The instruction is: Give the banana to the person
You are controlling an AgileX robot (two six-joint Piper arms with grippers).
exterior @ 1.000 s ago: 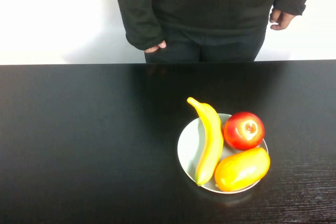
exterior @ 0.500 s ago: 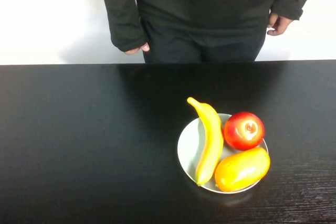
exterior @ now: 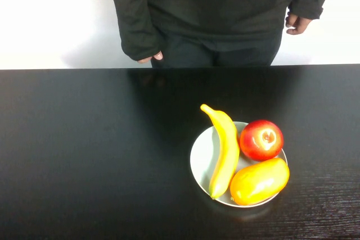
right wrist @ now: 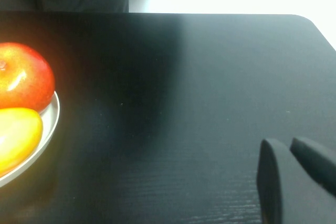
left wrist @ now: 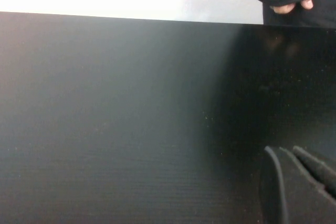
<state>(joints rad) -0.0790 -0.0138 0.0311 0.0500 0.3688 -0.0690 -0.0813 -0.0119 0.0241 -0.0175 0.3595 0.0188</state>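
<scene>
Since both grippers sit low at the near edge, left gripper point(left wrist: 302, 182) and right gripper point(right wrist: 296, 174) (both are closed, empty), the banana point(exterior: 224, 149) lies ungrasped on the plate point(exterior: 201, 158), touching the mango point(exterior: 259, 181). A careless grab could knock the mango or apple point(exterior: 261, 139) off. Beyond the far edge stands the person point(exterior: 219, 15), hands down.

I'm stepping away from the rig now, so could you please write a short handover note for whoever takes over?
Left pincer: low over bare table, holding nothing, out of the high view.
Right pincer: low over the table to the right of the plate, holding nothing.
Banana: untouched on the plate's left side, stem toward the person, beside the apple and mango.
Person: standing behind the table, hands down.
Done: nothing. Left: grasp the banana, lift it, hand it over.
</scene>
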